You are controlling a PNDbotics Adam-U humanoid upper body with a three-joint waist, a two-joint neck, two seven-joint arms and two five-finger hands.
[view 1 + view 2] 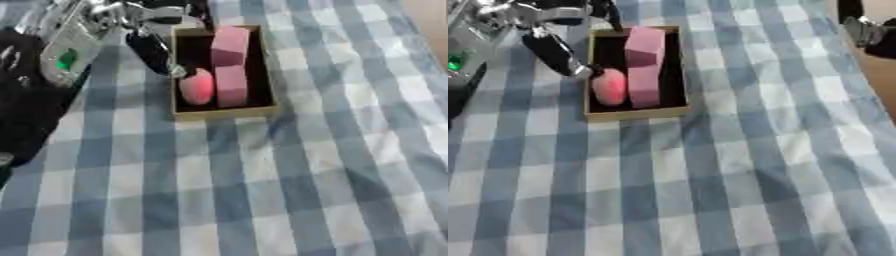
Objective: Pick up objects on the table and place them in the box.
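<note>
In the box (267, 107), pink blocks (230, 85) lying lengthwise away from camera, left hand (156, 50) fingers straight, above a pink egg (197, 86)

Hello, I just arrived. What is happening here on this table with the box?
The robot's left hand reaches over the left edge of a shallow brown box on a blue-and-white checked tablecloth. Its fingertip is in the air above a rounded pink object inside the box. Two pink blocks already lie in the box beside it. The fingers are not gripping the rounded object. The right hand shows only at the upper right corner of the right eye view.
</note>
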